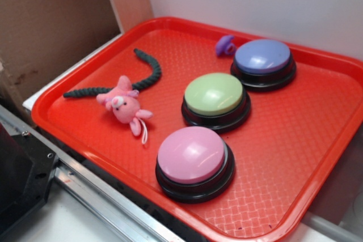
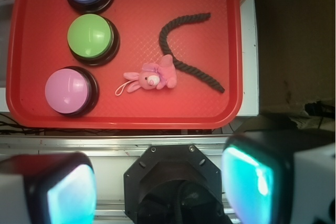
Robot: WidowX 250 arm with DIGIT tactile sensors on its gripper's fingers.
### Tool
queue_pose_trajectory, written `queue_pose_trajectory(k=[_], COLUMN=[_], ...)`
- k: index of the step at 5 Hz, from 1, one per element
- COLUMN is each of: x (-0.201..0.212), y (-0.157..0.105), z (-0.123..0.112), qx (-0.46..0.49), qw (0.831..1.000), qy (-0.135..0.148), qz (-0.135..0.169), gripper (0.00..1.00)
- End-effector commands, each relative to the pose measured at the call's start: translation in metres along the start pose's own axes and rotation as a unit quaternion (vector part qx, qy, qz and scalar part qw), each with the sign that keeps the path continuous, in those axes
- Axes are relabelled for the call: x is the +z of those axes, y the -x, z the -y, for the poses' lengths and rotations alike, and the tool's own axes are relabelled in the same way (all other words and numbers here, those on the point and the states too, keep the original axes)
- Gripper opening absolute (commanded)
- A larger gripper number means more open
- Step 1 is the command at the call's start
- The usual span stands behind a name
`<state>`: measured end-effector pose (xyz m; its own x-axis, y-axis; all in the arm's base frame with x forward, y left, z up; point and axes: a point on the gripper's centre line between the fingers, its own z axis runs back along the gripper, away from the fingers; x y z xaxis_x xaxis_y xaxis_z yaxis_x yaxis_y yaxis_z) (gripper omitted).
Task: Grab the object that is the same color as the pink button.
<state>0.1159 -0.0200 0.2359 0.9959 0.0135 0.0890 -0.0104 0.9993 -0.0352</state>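
On the red tray [image 1: 283, 196], the pink plush animal [image 1: 123, 105] lies between the green rope [image 1: 148, 72] and the pink button [image 1: 191, 154]. The gripper [image 2: 157, 182] hangs spread wide, holding nothing. No writing is legible.

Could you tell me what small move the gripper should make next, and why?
Probably move the open gripper forward over the red tray toward the pink plush toy. The toy matches the pink button, lies untouched beside the dark rope, and the fingers are well short of it.
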Motion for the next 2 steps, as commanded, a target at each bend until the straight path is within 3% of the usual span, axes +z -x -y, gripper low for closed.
queue_pose_trajectory(k=[1, 2], x=[0.0, -0.012], y=[0.0, -0.01], z=[0.0, -0.001], qx=[0.0, 0.081], qw=[1.0, 0.997], qy=[0.0, -0.003], qz=[0.0, 0.011], gripper=[1.0, 1.0])
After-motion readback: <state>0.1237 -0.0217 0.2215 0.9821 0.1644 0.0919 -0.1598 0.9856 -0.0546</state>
